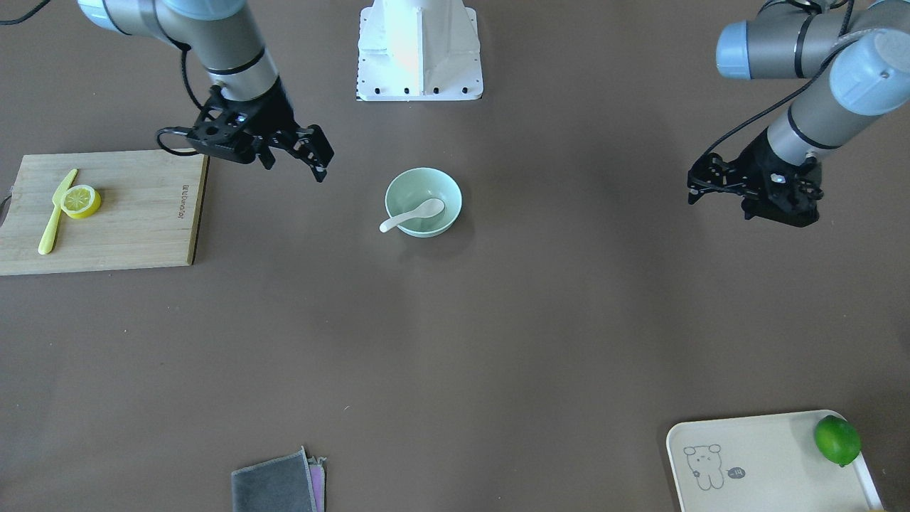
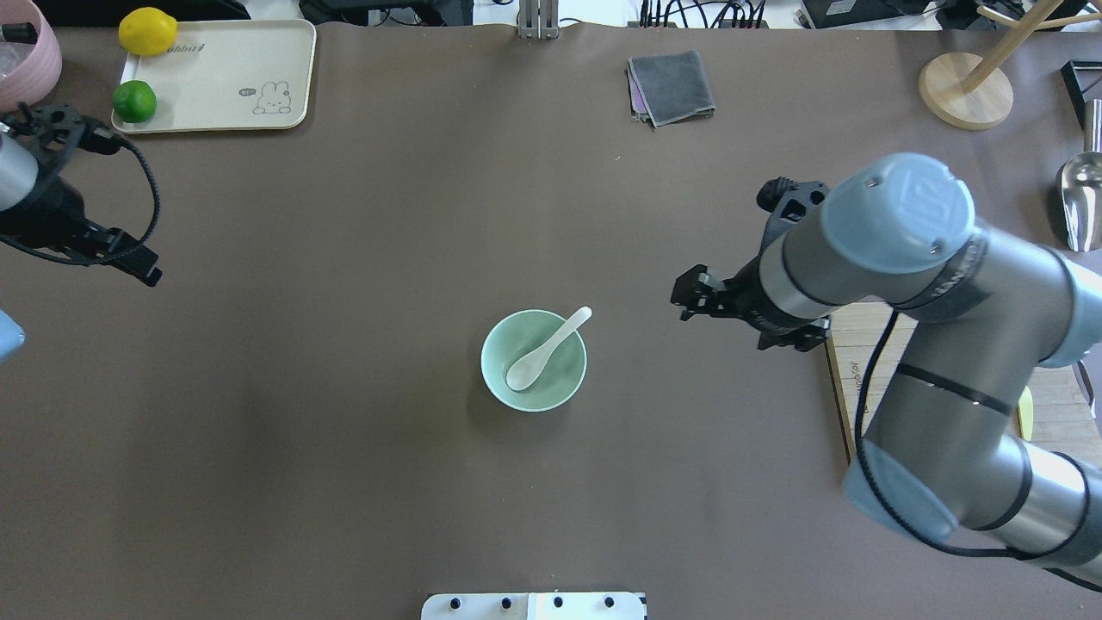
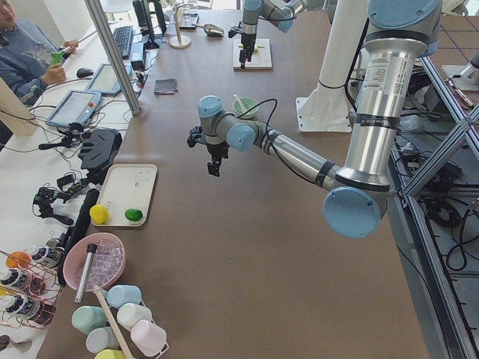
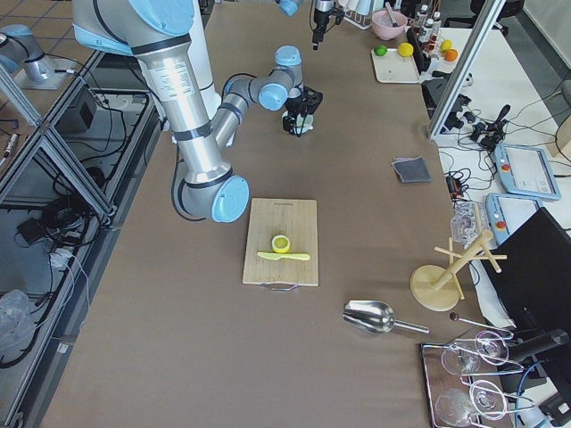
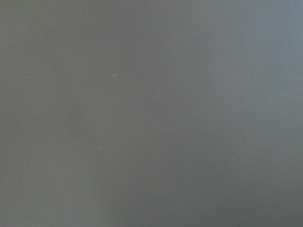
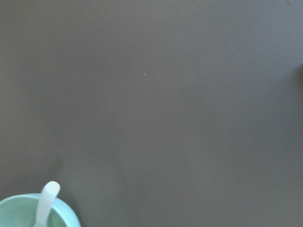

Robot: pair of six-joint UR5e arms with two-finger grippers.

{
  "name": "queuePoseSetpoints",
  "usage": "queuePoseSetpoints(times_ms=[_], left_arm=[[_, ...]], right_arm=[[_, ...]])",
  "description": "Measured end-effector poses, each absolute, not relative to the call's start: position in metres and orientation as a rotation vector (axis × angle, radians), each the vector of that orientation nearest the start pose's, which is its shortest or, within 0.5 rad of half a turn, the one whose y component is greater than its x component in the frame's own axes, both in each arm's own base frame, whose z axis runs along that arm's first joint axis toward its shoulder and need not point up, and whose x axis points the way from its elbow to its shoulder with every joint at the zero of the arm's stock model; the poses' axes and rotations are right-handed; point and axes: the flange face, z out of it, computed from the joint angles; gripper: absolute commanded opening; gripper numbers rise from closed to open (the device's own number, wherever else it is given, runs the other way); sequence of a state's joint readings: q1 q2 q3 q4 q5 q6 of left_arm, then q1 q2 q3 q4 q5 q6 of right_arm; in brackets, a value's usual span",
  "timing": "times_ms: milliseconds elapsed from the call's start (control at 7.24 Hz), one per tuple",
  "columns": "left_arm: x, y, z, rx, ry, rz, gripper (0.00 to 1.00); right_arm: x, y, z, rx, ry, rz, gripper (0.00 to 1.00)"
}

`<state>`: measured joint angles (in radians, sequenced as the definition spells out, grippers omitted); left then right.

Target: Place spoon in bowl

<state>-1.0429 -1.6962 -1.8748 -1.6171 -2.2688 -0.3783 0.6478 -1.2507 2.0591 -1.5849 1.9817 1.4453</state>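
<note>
The white spoon point(image 1: 416, 213) lies in the mint-green bowl point(image 1: 446, 190) at the table's middle, scoop down inside and handle resting over the rim. Both show in the overhead view, spoon point(image 2: 547, 349) and bowl point(image 2: 564, 383), and at the bottom left of the right wrist view, spoon point(image 6: 47, 201) and bowl point(image 6: 68, 216). My right gripper point(image 1: 295, 169) is open and empty, raised and well apart from the bowl on its own side point(image 2: 686, 301). My left gripper point(image 1: 691, 190) hangs far off on the other side point(image 2: 148, 271); it looks open and empty.
A wooden cutting board point(image 1: 135, 235) holds a lemon half point(image 1: 82, 201) and a yellow knife point(image 1: 53, 222) on my right side. A cream tray point(image 1: 768, 455) holds a lime point(image 1: 837, 439). A grey cloth point(image 1: 274, 487) lies at the far edge.
</note>
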Motion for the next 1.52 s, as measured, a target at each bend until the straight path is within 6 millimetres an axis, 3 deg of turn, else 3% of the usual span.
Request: queuePoseSetpoints(times_ms=[415,829,967,1244,1520], left_arm=[[0.114,-0.497,0.511,0.142,0.782,0.344,0.97],[0.027,-0.506,0.581,0.165,0.774,0.381,0.98],[0.009,-0.504,0.599,0.154,0.772,0.377,0.98],[-0.009,-0.495,0.618,0.123,0.771,0.352,0.98],[-0.035,-0.494,0.616,0.106,0.801,0.274,0.98]], right_arm=[[-0.247,-0.433,0.376,-0.034,-0.819,0.087,1.0],[-0.115,-0.437,0.479,-0.004,-0.796,-0.057,1.0],[-0.079,-0.441,0.516,0.003,-0.797,-0.093,1.0],[-0.022,-0.451,0.587,0.014,-0.798,-0.152,1.0],[-0.002,-0.452,0.622,0.002,-0.796,-0.166,1.0]])
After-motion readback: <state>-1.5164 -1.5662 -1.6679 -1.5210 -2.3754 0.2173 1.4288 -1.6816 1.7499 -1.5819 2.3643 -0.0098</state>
